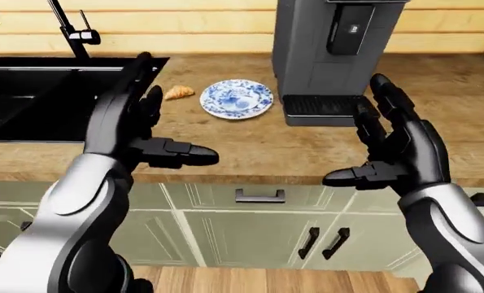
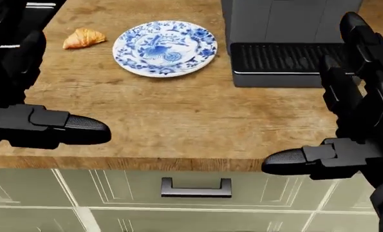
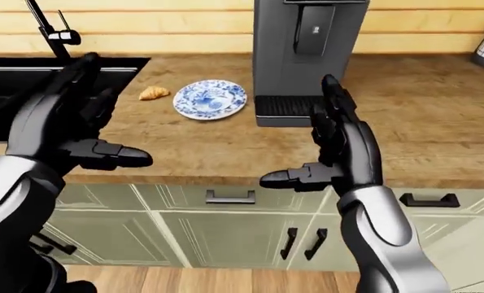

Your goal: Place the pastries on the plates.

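Observation:
A golden croissant (image 2: 83, 37) lies on the wooden counter (image 2: 178, 121), just left of a blue-and-white patterned plate (image 2: 165, 47) that holds nothing. My left hand (image 1: 148, 131) hovers open above the counter's near edge, below and left of the croissant. My right hand (image 1: 376, 149) is open too, raised at the right near the coffee machine's drip tray (image 2: 284, 60). Neither hand touches anything.
A grey coffee machine (image 1: 327, 55) stands right of the plate. A black sink (image 1: 46, 97) with a dark tap (image 1: 74, 27) fills the counter's left. Pale green cabinet doors and a drawer with a dark handle (image 2: 196, 188) lie below the counter edge.

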Motion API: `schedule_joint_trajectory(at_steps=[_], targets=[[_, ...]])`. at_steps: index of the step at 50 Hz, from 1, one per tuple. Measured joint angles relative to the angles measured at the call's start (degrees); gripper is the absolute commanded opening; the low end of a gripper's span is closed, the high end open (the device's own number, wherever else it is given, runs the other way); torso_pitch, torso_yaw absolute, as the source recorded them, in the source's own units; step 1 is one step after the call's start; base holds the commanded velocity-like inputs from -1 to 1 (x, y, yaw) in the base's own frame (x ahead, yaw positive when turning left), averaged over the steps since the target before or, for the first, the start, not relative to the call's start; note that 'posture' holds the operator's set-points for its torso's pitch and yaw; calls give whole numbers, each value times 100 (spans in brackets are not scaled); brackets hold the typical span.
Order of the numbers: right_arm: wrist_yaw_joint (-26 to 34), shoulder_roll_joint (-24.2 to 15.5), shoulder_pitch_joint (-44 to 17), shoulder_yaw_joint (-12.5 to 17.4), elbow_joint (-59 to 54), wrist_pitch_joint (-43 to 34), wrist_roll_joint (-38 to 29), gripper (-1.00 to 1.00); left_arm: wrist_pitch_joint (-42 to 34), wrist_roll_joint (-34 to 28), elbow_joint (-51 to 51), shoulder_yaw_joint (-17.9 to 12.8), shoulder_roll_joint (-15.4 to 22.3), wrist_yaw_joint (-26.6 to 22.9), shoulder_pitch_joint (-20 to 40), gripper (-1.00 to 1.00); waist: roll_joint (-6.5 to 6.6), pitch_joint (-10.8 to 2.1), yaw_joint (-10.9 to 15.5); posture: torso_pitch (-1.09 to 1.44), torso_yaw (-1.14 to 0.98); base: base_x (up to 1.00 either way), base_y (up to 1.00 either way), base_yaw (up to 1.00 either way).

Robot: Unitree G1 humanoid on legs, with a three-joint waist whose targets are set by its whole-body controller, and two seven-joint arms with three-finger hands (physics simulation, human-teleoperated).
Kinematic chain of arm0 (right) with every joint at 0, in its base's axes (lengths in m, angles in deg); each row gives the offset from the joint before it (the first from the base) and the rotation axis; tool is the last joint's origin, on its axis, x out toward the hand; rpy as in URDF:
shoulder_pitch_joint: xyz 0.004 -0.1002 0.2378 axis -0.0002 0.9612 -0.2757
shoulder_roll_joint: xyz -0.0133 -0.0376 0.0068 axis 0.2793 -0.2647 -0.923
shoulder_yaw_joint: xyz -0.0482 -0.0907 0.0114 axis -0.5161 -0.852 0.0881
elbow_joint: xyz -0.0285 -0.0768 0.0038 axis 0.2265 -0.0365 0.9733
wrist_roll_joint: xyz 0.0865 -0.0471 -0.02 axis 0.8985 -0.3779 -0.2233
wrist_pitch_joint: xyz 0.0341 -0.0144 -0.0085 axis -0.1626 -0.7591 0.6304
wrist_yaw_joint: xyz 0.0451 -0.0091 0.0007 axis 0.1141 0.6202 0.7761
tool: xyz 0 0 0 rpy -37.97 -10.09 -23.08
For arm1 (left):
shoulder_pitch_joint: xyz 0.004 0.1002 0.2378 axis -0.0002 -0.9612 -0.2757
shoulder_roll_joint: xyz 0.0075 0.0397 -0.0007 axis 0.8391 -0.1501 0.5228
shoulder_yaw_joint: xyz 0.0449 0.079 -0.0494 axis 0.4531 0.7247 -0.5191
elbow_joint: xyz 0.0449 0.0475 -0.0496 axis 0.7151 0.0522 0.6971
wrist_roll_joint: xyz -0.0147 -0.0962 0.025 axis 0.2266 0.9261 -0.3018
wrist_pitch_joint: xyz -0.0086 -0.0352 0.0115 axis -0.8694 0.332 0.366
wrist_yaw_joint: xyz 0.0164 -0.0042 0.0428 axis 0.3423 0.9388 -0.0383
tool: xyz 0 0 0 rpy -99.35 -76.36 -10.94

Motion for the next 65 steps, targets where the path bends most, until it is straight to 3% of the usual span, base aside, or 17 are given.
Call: schedule_joint_trajectory(at_steps=[5,11,14,16,19,25,34,36,38,40,44,49,51,56,59,61,65], targets=[[-81,-101,111,88,-86,-15,-58,100,10,147,157,140,-2,10,5,100,408,93,-111,0,0,12,22,0],[-119,-94,87,144,-26,5,-56,100,-61,232,79,108,55,38,123,100,229,-92,-173,0,0,35,47,0],[-125,-103,43,146,98,132,-5,100,43,231,0,75,78,66,160,100,405,-35,-238,0,0,36,44,0],[-132,-84,32,128,76,165,14,100,70,239,51,90,97,71,150,100,635,-56,-196,0,0,36,26,0],[-131,16,157,41,-60,46,118,100,-9,222,171,42,86,105,-3,100,715,73,-175,0,0,9,0,0],[-225,-37,141,127,-89,41,232,100,-47,220,220,159,34,194,49,100,242,119,-12,0,0,14,0,0],[-276,-64,129,104,40,202,331,100,83,205,94,141,77,202,190,100,85,-101,174,0,0,35,0,0],[-315,-69,93,149,60,171,366,100,122,190,101,210,71,208,196,100,-43,-142,152,0,0,6,0,0],[-355,-103,122,218,-11,120,402,100,46,212,250,316,17,177,213,100,24,42,40,0,0,6,0,0],[-413,-125,158,323,-98,22,445,100,-120,264,395,386,35,122,319,100,-77,172,0,0,0,0,0,0],[-488,-230,83,387,-25,87,536,100,-258,271,331,226,125,102,605,100,-42,253,13,0,0,0,0,0],[-672,-315,-44,671,188,35,978,100,-470,274,407,120,308,115,1205,100,272,128,-86,0,0,0,0,-3],[-747,-307,3,611,143,-23,1202,100,-563,236,554,80,330,145,1224,100,177,60,36,0,0,0,0,-66],[-892,-516,66,685,296,-67,1656,100,-726,154,960,33,549,181,1805,100,260,-60,31,0,0,0,0,-70],[-1017,-620,118,847,389,93,1718,100,-543,201,1061,136,600,126,2047,100,141,-4,32,0,0,0,0,-11],[-1058,-663,142,797,378,212,1667,100,-460,244,1111,174,652,82,2139,100,-101,52,113,0,0,0,0,0],[-1043,-627,245,610,161,178,1564,100,-421,256,1457,243,690,21,1989,100,39,225,55,0,0,0,0,0]])
